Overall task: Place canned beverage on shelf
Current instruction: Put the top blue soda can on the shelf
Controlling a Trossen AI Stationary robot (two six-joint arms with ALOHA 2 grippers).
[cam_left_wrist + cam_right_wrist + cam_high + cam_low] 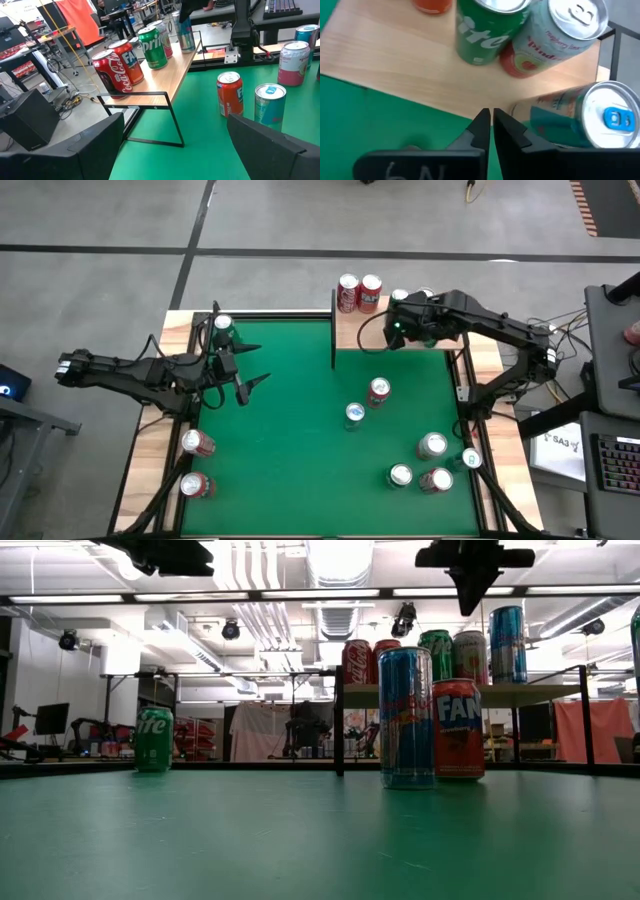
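The shelf, a light-wood board on thin black posts, stands at the table's far edge. It carries two red cans, a green Sprite can, a pale Spindrift can and a tall blue-tabbed can, all upright on their bases. My right gripper hangs shut and empty above the shelf's near edge, beside the tall can; the low view shows the right gripper above only the shorter can tops. My left gripper waits open at the table's left, raised off the felt.
On the green felt stand a red Fanta can and a blue can mid-table. Several more cans are at the near right, and two red cans at the near left. A green Sprite can is at the far left.
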